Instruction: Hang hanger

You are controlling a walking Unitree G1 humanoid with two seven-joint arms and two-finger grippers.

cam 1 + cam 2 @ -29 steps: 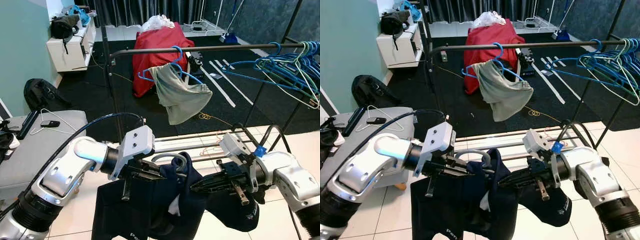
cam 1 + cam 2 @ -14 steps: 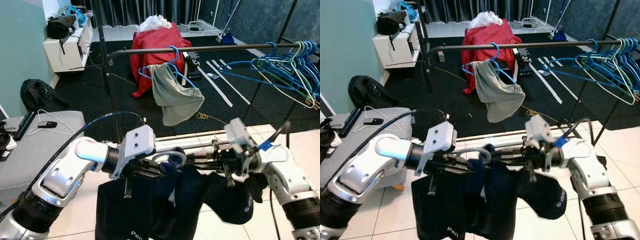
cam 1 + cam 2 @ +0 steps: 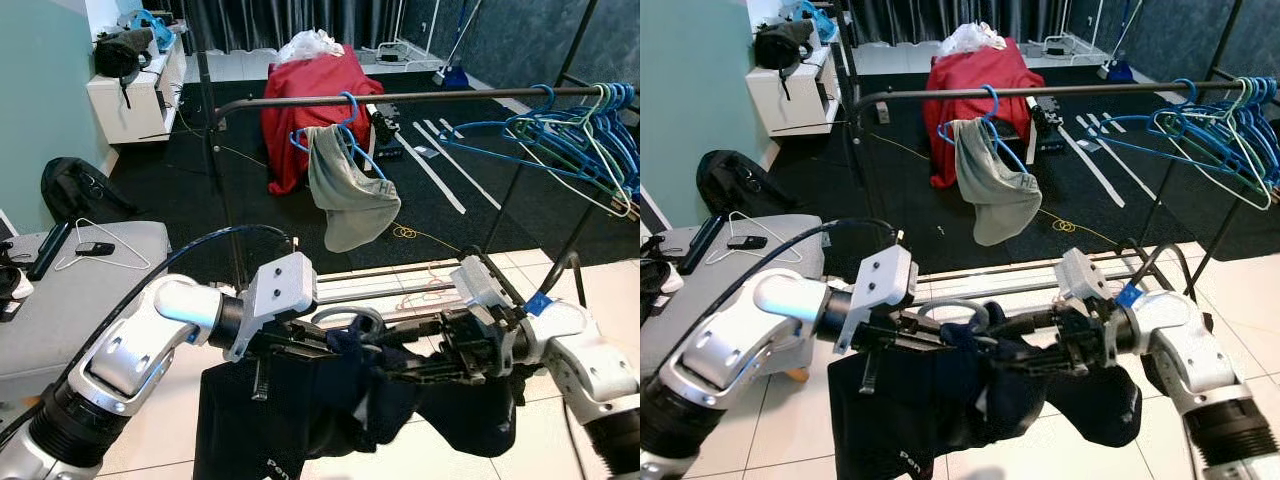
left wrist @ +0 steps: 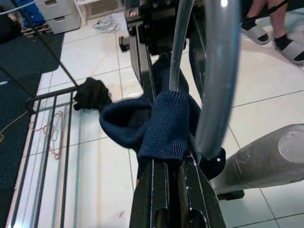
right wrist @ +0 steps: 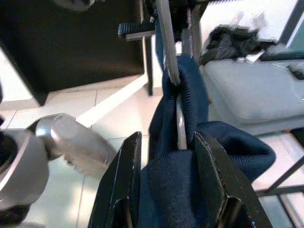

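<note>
A grey hanger (image 3: 345, 322) carries a navy garment (image 3: 300, 410) low in front of me, its hook pointing up. My left gripper (image 3: 335, 345) is shut on the hanger at the neck, seen close in the left wrist view (image 4: 172, 166) with the navy collar (image 4: 164, 128) draped over it. From the right, my right gripper (image 3: 400, 358) reaches in, its fingers (image 5: 118, 190) open around bunched navy cloth beside the hanger wire (image 5: 180, 123). Beyond runs the black clothes rail (image 3: 400, 97).
The rail holds a blue hanger with a grey garment (image 3: 350, 190) and several blue hangers (image 3: 570, 130) at the right. A low metal rack (image 3: 400, 285) stands just behind my grippers. A grey bench (image 3: 70, 290) is on the left. A person's feet (image 4: 275, 33) stand nearby.
My right gripper has stayed at about the same height and place beside the left gripper, bunching the navy cloth under the hanger. The left gripper has barely moved.
</note>
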